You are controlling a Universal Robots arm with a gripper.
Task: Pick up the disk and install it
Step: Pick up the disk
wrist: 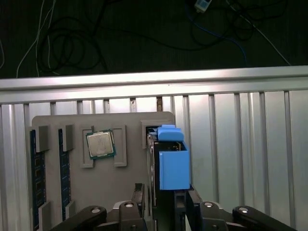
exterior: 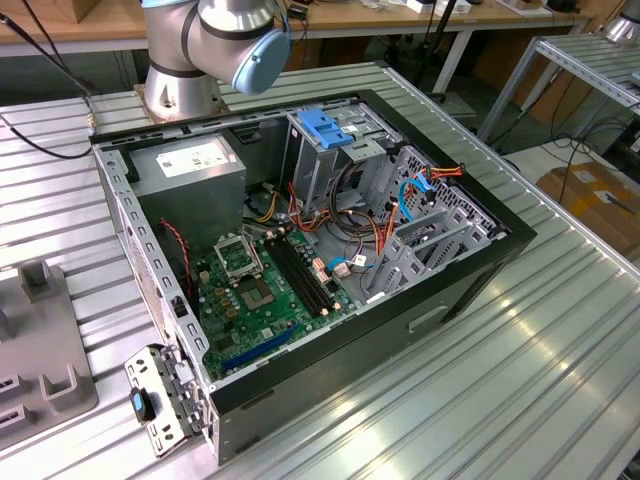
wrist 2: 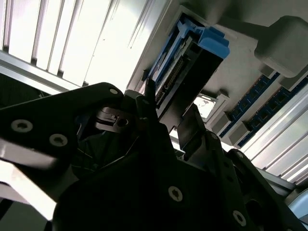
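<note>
The gripper (wrist: 159, 195) hangs low over the near end of the disk (wrist: 166, 161), set astride it. Whether it already clamps the disk or merely flanks it cannot be told in either wrist view. The disk (wrist 2: 190, 62) stands on one long edge in a slot along one side edge of a grey tray (wrist: 120, 192). Its blue carrier (wrist: 173, 166) faces upward, and its long axis runs away from the gripper toward the table's edge rail, parallel to the ribs of the table. A processor chip (wrist: 100, 144) lies flat in a pocket near the tray's middle, and two memory sticks (wrist: 37, 168) stand on edge along the opposite side of the tray, parallel to the disk. The tray rests on a ribbed metal table (wrist: 250, 144), and beyond its rail lies a dark floor with loose cables (wrist: 72, 43). In the exterior view an open computer case (exterior: 300, 240) lies on the same ribbed table, with the arm's base (exterior: 185, 85) near the far edge. Behind it are a wooden workbench (exterior: 400, 15) and, to the exterior view's right, a second metal table (exterior: 590, 60).
</note>
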